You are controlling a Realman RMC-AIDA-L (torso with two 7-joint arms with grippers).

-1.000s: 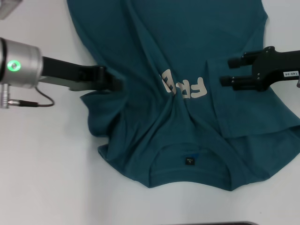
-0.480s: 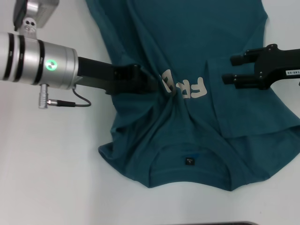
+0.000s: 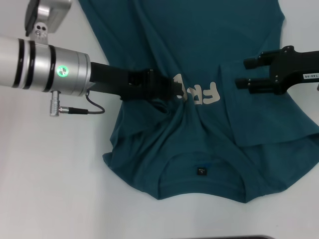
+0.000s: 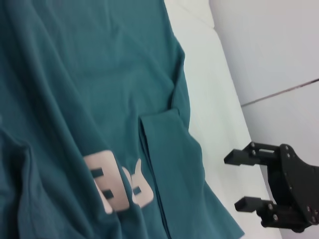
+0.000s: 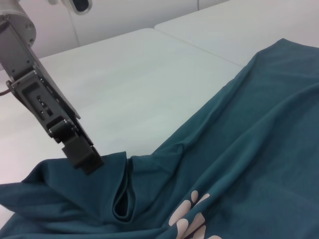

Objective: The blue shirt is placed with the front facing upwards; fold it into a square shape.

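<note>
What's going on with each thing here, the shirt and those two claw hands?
Shirt: front up on the table, left side bunched and pulled over toward the chest letters, not yet square.
Left gripper: over the shirt's middle, opening to let go of a gathered fold of cloth.
Right gripper: open, empty, beside the letters on the shirt's right side.

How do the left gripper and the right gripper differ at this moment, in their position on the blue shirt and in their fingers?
The left gripper is above bunched cloth of the blue shirt beside the cream letters; the right gripper hangs past the letters' other side and holds nothing. The right gripper's fingers are spread open; the left gripper's are slightly open and opening. Both point toward the chest print.
</note>
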